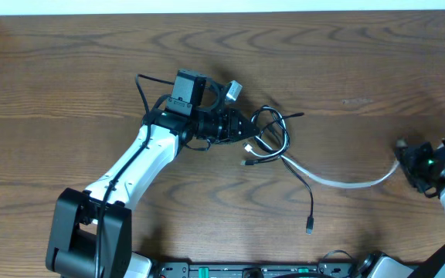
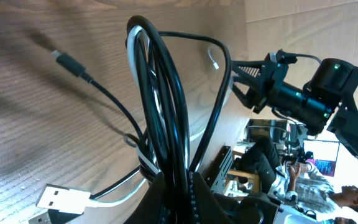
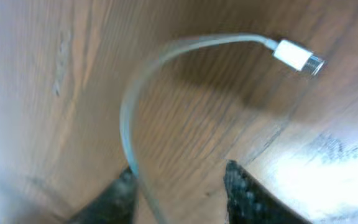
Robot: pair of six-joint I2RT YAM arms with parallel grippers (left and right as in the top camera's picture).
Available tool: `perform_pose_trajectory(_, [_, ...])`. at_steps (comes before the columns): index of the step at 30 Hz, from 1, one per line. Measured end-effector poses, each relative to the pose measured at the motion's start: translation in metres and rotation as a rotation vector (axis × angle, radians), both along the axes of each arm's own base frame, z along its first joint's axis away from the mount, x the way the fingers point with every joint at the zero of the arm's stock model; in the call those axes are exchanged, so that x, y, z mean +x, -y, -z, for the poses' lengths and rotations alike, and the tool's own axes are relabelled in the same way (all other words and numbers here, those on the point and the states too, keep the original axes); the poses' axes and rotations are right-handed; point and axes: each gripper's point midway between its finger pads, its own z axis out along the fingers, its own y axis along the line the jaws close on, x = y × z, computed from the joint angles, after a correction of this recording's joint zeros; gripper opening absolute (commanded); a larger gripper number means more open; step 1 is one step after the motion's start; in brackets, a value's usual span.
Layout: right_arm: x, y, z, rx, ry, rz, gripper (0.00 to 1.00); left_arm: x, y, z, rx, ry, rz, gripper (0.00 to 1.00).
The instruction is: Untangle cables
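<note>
My left gripper (image 1: pixel 242 127) (image 2: pixel 179 177) is shut on a bundle of loops at the table's middle. The bundle is mostly the black cable (image 1: pixel 271 131) (image 2: pixel 166 93), with white strands running through it. One black plug end (image 1: pixel 310 228) trails toward the front, and a small plug (image 2: pixel 64 61) shows in the left wrist view. The white cable (image 1: pixel 338 181) (image 3: pixel 129 106) runs right from the bundle to my right gripper (image 1: pixel 402 154) (image 3: pixel 179 171). That gripper is open. The cord passes loose between its fingers, close to the left finger (image 3: pixel 122 186). Its small plug (image 3: pixel 297 56) lies beyond on the wood.
A white USB plug (image 2: pixel 61 199) lies beside my left fingers. A pale plug-like piece (image 1: pixel 234 90) sits just behind the left wrist. The right arm (image 2: pixel 303 93) shows across the wooden table (image 1: pixel 68 69). The table's back edge runs along the top.
</note>
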Motion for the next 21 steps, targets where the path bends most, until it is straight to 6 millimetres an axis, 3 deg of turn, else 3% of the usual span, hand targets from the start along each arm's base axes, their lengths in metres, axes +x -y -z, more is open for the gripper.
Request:
perform_pose_trajectory(2, [0.000,-0.007,0.001,-0.007,-0.005,-0.042,0.63,0.000,0.000,0.000,0.000,0.000,0.000,0.07])
perform_pose_trajectory(4, [0.000,-0.013,0.002,-0.017,-0.011,-0.085,0.76,0.000,0.000,0.000,0.000,0.000,0.000,0.07])
perform_pose_trajectory(11, [0.010,-0.038,-0.005,-0.050,0.073,-0.318,0.80,-0.004,0.005,0.000,0.005,0.057,0.044,0.07])
perform_pose_trajectory(16, [0.025,-0.082,-0.038,0.026,0.349,-0.619,0.80,-0.016,0.019,0.002,0.020,0.096,0.100,0.08])
perform_pose_trajectory(21, [0.024,-0.135,-0.078,0.139,0.628,-0.882,0.79,-0.021,0.027,0.007,0.048,0.116,0.118,0.07])
